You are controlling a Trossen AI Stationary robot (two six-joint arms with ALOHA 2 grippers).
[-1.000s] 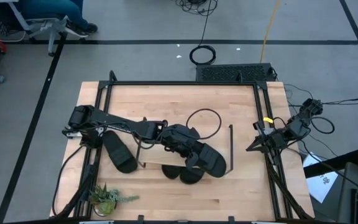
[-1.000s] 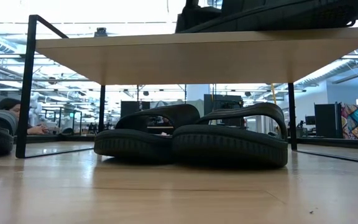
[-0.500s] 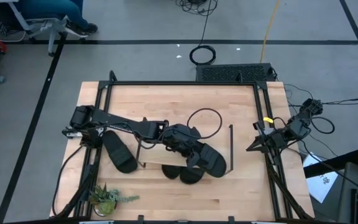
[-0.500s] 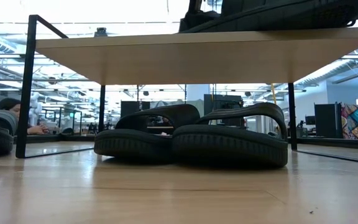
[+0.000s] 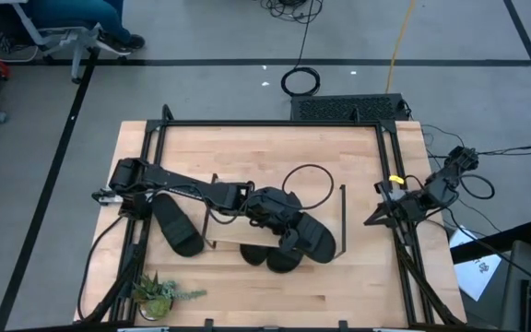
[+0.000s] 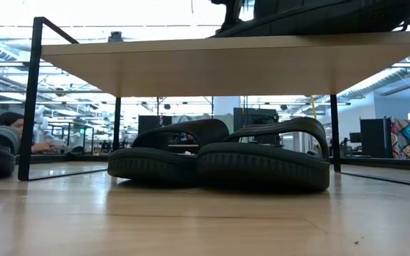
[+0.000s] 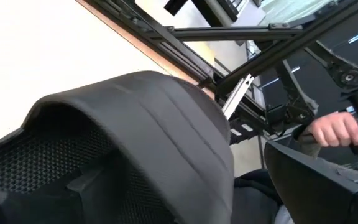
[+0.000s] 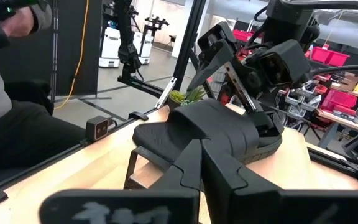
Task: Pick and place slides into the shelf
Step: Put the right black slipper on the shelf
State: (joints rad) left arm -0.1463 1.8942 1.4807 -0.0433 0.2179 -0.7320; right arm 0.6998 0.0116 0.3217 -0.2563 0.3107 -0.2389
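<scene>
Left gripper (image 5: 275, 205) slightly farther right over shelf-top slide (image 5: 310, 233).

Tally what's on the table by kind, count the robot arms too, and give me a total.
slides: 4
shelf: 1
potted plant: 1
robot arms: 2
Total: 8

The left pincer (image 5: 279, 219) has edged slightly along the shelf (image 5: 247, 231).
</scene>
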